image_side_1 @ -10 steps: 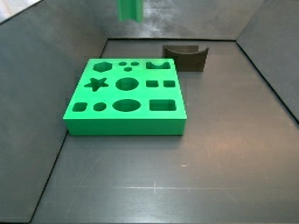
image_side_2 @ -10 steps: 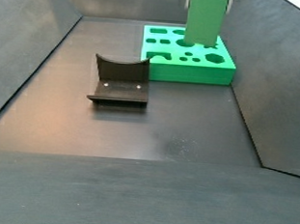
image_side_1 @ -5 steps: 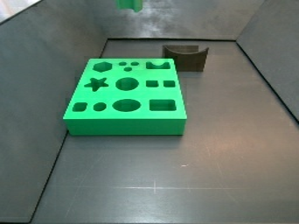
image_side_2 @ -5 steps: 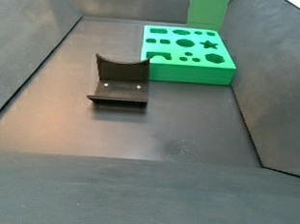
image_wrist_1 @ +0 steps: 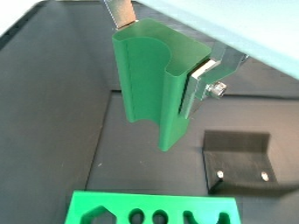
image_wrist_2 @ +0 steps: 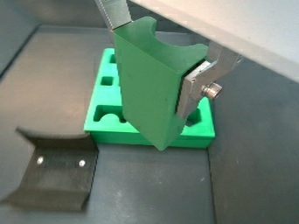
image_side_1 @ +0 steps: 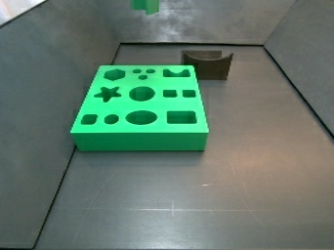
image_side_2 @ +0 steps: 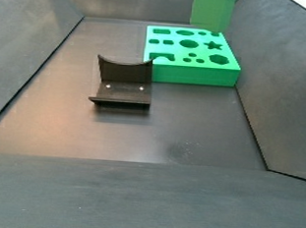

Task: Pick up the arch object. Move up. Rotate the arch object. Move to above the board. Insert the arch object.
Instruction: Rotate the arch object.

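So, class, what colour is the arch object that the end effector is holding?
Bright green, like the board. The arch object shows best in a wrist view, between the end effector fingers.

This is a robot test cell in a lab, not a home or a shop. The floor [image_side_1: 196,195] is a bare dark grey sheet, closed in by plain grey sloped walls [image_side_2: 42,49] on its sides. Only rig things are on it: the board [image_side_1: 141,107] with shaped cutouts lies near the far corner, and the fixture [image_side_2: 121,82], a dark bracket on a base plate, stands close to it. High above the floor, the gripper [image_wrist_1: 176,74] with silver plate fingers [image_wrist_2: 198,87] clamps the arch object [image_wrist_1: 149,79].
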Motion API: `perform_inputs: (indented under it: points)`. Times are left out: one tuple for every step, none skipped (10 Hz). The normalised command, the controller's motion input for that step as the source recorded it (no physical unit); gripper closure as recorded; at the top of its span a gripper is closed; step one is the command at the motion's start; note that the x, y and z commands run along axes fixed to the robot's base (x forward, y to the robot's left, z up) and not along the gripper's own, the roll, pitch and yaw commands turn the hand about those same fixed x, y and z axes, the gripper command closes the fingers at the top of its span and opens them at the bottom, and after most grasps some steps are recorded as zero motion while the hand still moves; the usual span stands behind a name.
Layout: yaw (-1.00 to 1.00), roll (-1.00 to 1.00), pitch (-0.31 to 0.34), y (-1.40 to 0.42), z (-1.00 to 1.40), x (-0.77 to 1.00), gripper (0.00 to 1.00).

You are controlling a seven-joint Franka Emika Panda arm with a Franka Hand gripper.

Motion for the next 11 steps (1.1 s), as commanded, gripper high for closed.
perform_inputs:
  points:
    - [-1.00, -0.06, -0.008, 0.01, -0.01, 0.01, 1.00]
    - [-1.00, -0.08, -0.009, 0.01, -0.01, 0.01, 1.00]
    - [-0.76, -0.08, -0.007, 0.01, -0.01, 0.01, 1.00]
    - [-0.50, -0.08, -0.007, 0.01, -0.01, 0.01, 1.00]
    - [-0.31, -0.08, -0.007, 0.01, -0.01, 0.01, 1.00]
    - [-1.00, -0.01, -0.001, -0.01, 0.00, 0.02, 1.00]
    - [-1.00, -0.01, -0.001, -0.01, 0.00, 0.02, 1.00]
    - [-1.00, -0.01, -0.001, 0.00, 0.00, 0.02, 1.00]
    - [-1.00, -0.02, -0.001, 0.00, 0.00, 0.02, 1.00]
    - [-1.00, -0.02, -0.001, 0.00, 0.00, 0.02, 1.00]
    - [-1.00, -0.02, -0.001, 0.00, 0.00, 0.02, 1.00]
